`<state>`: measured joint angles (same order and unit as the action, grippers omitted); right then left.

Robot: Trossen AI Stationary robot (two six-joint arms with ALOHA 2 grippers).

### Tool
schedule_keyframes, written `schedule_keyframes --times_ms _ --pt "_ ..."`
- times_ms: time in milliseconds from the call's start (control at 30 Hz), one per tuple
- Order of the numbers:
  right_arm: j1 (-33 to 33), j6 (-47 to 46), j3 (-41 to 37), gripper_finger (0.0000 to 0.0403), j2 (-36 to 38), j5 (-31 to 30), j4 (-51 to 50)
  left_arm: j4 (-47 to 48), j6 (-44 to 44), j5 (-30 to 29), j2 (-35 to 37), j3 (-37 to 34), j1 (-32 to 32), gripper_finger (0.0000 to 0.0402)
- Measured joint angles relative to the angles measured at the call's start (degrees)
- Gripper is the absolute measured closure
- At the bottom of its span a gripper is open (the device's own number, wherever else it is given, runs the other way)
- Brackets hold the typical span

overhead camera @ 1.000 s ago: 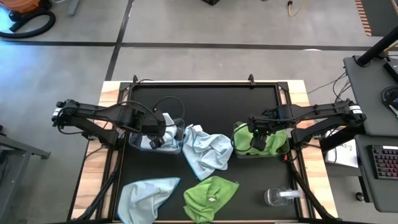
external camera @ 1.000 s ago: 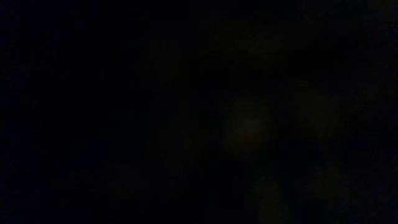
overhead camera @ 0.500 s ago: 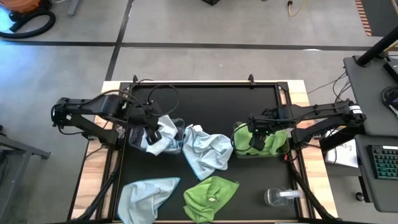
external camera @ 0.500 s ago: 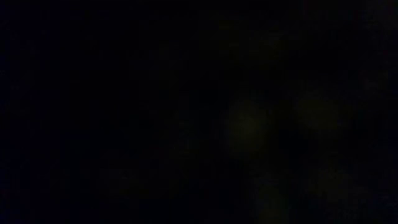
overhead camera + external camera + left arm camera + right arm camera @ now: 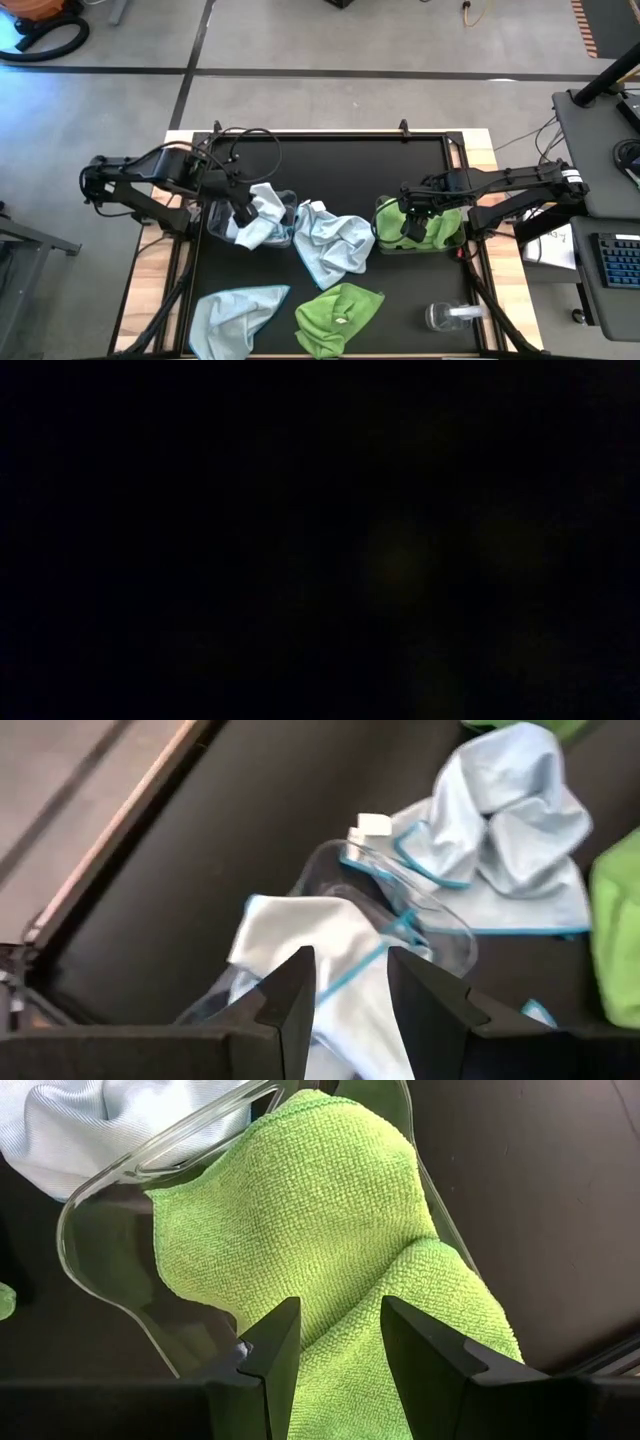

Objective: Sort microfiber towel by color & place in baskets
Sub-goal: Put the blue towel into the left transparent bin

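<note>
Setting: robotics lab or workshop. Evidence: bare grey concrete floor (image 5: 330,40) crossed by dark lines; black-topped table (image 5: 330,170) with wooden edges and clamped-on arm mounts; loose cables; orange shop vacuum (image 5: 40,20) beyond the far left corner; desk with keyboard (image 5: 620,265) beside the right edge.

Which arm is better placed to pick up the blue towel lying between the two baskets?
Probably the left: its gripper hangs open at the left basket, beside that blue towel.

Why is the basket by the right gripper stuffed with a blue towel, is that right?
Not quite. In the right wrist view, the clear basket below the right gripper holds a lime green towel, not a blue one. The high view shows this too.
</note>
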<state>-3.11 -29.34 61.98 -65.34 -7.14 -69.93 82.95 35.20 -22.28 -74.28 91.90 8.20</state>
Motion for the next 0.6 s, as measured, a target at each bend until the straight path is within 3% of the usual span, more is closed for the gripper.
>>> schedule_keyframes --times_ms 133,467,600 --pt "0.0 0.0 0.0 0.0266 0.0 0.0 0.0 -0.9 -0.6 -0.1 0.0 -0.1 -0.1 0.0289" --pt "0.0 0.0 0.0 0.0266 0.0 -0.5 0.4 -21.4 -16.9 13.2 -4.4 -0.6 0.1 0.0289" --pt "0.0 0.0 0.0 0.0266 0.0 -0.5 0.4 -24.5 -20.3 14.9 -8.6 -0.6 0.1 0.0289"
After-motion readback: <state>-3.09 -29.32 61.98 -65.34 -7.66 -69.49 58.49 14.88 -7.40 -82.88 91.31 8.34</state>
